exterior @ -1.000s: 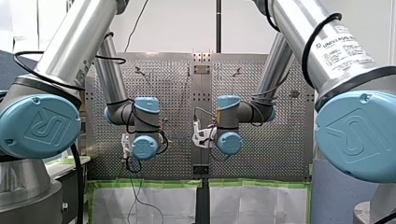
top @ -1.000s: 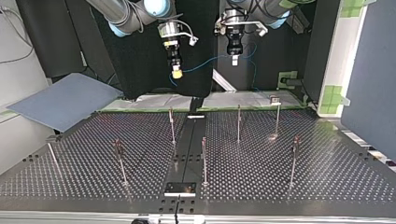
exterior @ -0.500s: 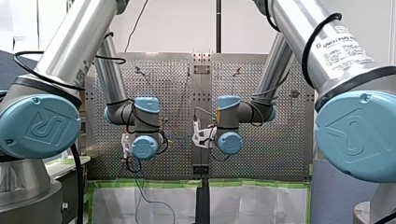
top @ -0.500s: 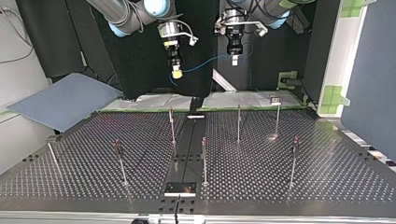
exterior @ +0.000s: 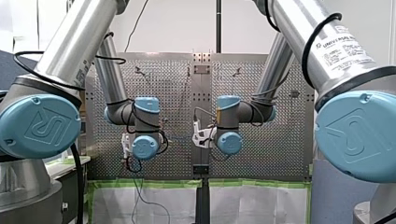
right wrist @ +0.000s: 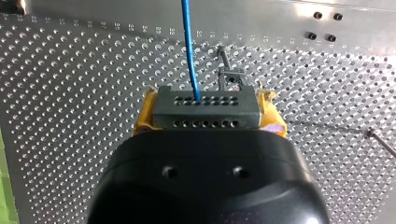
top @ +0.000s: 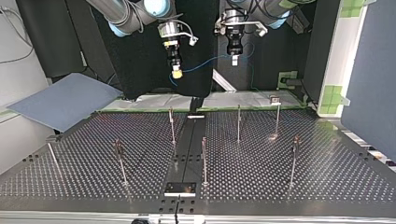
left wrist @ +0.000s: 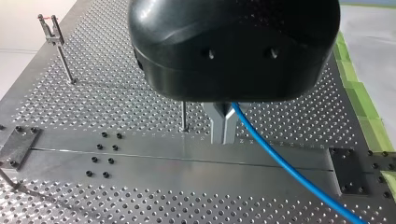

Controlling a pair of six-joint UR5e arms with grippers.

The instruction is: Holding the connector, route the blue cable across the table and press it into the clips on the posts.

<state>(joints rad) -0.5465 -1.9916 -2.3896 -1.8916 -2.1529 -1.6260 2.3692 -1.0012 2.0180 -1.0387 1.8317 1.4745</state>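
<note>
The connector point(right wrist: 205, 106) sits pinched between the yellow pads point(right wrist: 144, 119) of our right gripper point(right wrist: 208, 116), high above the table point(top: 327, 177). The cable point(right wrist: 189, 46) runs from it across to our left gripper point(left wrist: 223, 123), whose metal fingers look pressed together on it. Over the last second neither arm has shifted; only the slack hanging below has swayed a little. We judge routing hasn't begun: the posts point(top: 172, 126) stand bare, well below both grippers.
</note>
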